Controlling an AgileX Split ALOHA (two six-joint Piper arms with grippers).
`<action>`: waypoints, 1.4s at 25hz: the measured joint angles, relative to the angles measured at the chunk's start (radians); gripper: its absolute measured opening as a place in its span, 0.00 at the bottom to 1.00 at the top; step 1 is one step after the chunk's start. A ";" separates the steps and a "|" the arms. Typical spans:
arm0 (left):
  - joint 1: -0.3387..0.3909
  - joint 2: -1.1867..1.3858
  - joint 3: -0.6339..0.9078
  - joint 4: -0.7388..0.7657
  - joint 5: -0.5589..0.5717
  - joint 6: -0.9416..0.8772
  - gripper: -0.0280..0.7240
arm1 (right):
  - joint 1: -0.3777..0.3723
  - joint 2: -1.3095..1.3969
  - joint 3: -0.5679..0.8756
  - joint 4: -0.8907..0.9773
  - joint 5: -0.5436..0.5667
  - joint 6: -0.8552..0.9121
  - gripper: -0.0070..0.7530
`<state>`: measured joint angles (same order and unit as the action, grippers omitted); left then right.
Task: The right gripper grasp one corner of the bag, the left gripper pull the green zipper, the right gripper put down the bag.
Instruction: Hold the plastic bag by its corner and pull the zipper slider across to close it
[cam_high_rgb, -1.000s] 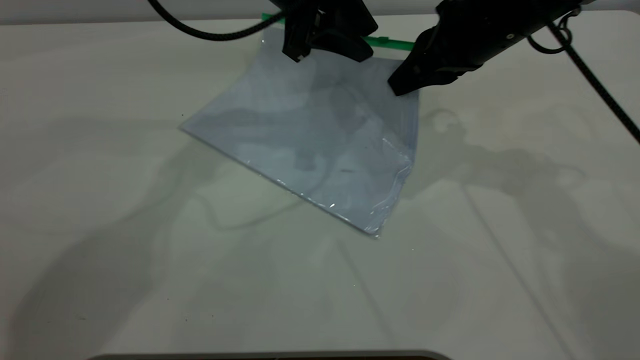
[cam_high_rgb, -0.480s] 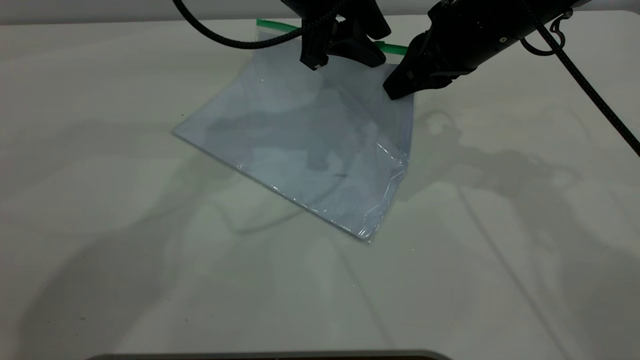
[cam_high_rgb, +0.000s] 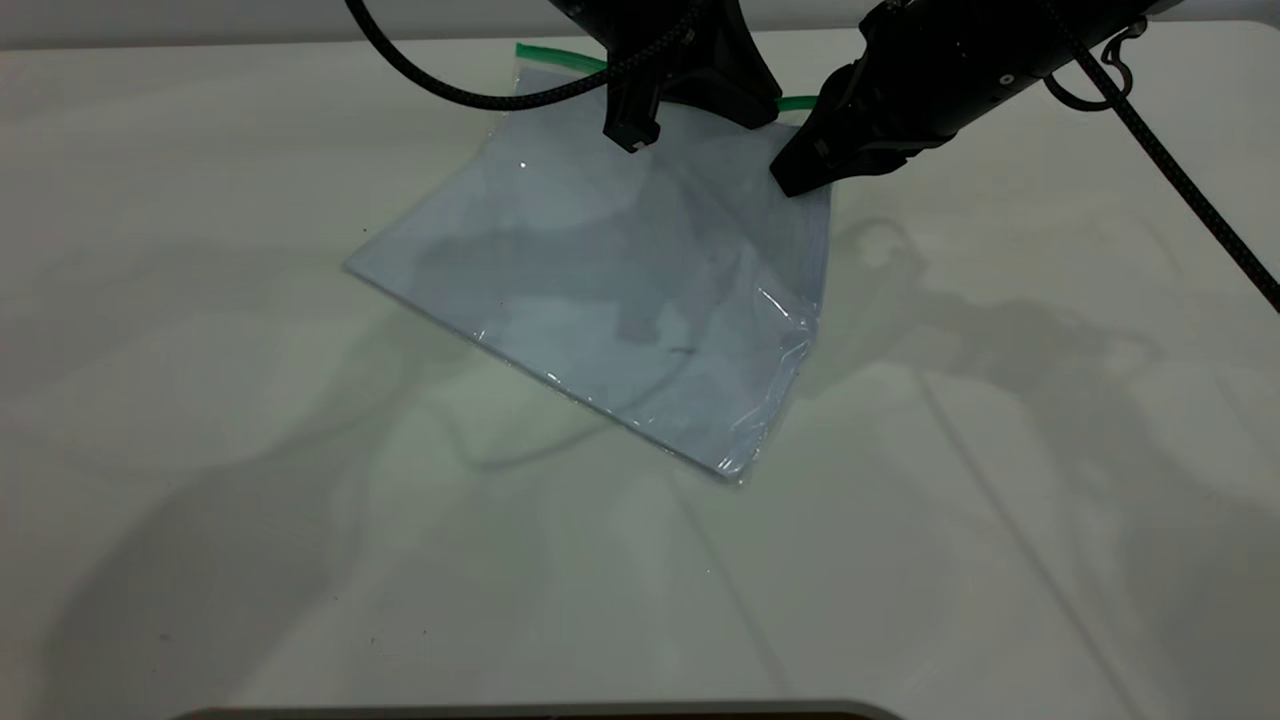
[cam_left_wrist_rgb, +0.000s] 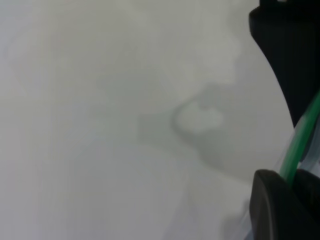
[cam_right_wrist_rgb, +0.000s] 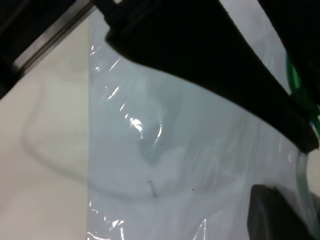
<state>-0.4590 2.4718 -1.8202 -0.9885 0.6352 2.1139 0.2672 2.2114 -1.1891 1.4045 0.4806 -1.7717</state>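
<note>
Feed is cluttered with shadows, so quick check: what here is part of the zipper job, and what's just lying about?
In the job:
- bag
- green zipper
- left end effector, at the zipper
- right end effector, at the bag's corner

Lying about:
- nothing; only the table

The bag (cam_high_rgb: 610, 290), a flat clear pouch holding white sheets, lies skewed at upper centre of the exterior frame, its near corner pointing toward lower centre. The green zipper (cam_high_rgb: 560, 55) runs along its far edge, partly hidden.
</note>
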 joint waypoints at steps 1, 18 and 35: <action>0.002 0.000 0.000 -0.001 -0.002 0.000 0.11 | -0.001 0.000 0.000 0.002 0.000 0.003 0.06; 0.141 0.003 0.000 -0.027 0.002 -0.046 0.11 | -0.098 -0.001 -0.003 0.081 0.116 0.006 0.06; 0.271 0.004 0.000 0.189 0.017 -0.312 0.11 | -0.168 -0.001 -0.003 0.049 0.134 0.041 0.06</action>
<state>-0.1878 2.4759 -1.8202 -0.7994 0.6525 1.8020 0.0994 2.2105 -1.1920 1.4534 0.6148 -1.7306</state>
